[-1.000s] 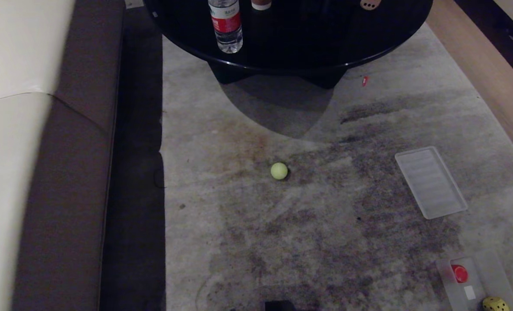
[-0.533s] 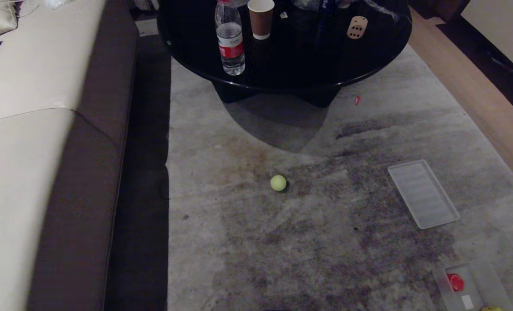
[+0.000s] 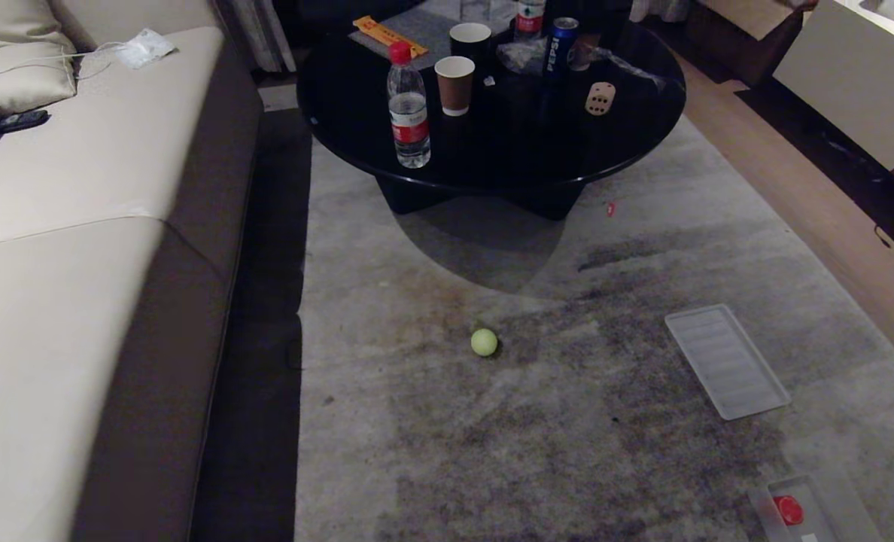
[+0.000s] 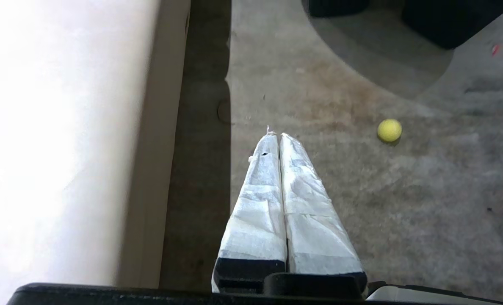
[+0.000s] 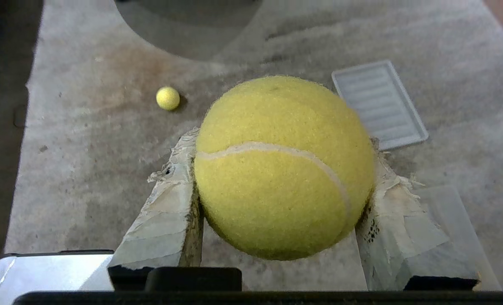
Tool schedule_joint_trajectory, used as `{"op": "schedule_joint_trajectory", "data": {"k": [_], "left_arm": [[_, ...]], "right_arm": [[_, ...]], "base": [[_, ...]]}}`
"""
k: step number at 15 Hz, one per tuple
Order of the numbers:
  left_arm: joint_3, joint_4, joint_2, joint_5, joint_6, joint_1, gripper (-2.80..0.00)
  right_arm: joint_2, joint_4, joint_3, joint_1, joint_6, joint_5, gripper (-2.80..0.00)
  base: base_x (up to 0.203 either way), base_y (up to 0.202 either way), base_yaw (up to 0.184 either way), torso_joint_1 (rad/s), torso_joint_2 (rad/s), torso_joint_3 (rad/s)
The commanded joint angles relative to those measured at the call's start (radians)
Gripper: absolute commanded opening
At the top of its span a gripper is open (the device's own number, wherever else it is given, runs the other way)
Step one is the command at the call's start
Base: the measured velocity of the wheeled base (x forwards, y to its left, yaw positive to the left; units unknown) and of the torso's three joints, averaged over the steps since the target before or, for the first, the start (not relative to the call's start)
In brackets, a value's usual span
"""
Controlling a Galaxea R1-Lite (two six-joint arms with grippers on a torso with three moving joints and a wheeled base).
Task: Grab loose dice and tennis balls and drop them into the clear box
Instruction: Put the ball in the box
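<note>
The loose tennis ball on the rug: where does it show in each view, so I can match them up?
Head view: loose tennis ball sits mid-picture on the rug, short of the black table.
Left wrist view: it lies right of the shut left tool.
Right wrist view: it lies upper left, beyond the held ball.
Shared landmark: the table's rounded shadow on the rug.

the only readable text is "pepsi", running in white letters down a blue can [image 3: 561, 47] at the far side of the black table [image 3: 492, 150]. the bottle [image 3: 408, 105] nearer the table's left edge has a red label, but its print is too small to read.
</note>
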Motion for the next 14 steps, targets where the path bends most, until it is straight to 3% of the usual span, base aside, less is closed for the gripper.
{"op": "schedule_joint_trajectory", "data": {"k": [1,14], "left_arm": [[0.002,-0.001,0.0,0.001,0.0,0.0,-2.8],[0.002,-0.001,0.001,0.001,-0.001,0.0,-2.8]], "right_arm": [[0.002,0.0,0.001,0.001,0.0,0.001,-2.8],[0.001,0.0,0.0,0.001,0.0,0.001,-2.8]], "base": [[0.0,0.0,0.0,0.004,0.0,0.201],[0.0,0.0,0.0,0.003,0.0,0.202]]}}
